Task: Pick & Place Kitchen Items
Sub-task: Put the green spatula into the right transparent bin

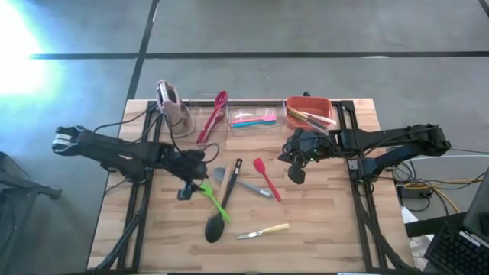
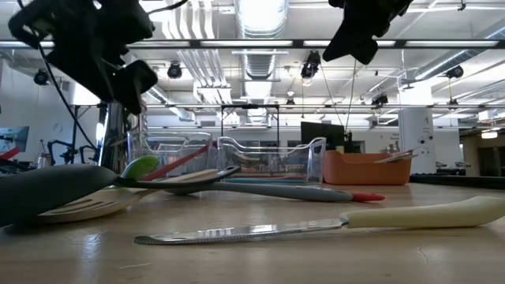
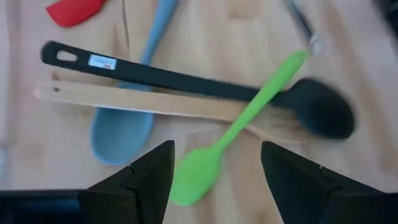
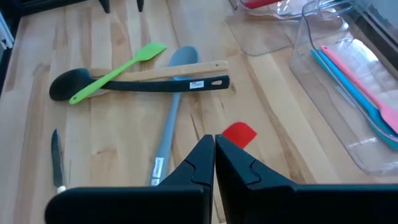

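A pale-handled knife [image 1: 263,230] lies nearest on the counter [image 1: 328,221], alone. Just past it is a small heap: a green spatula [image 3: 239,127] lies across a black ladle [image 1: 223,211] and a wooden spatula [image 3: 155,104], with a blue spoon [image 3: 127,118] under them and a red spatula [image 1: 267,179] beside. The left gripper [image 3: 214,180] hangs right over the green spatula's wide end with its jaws apart, so I think this is the pick step. Next it needs to drop straight down and pinch. The right gripper [image 4: 214,152] waits farther back, jaws together, holding nothing. Behind are bins, and a clear bin [image 1: 256,120] has pink and blue tools inside.
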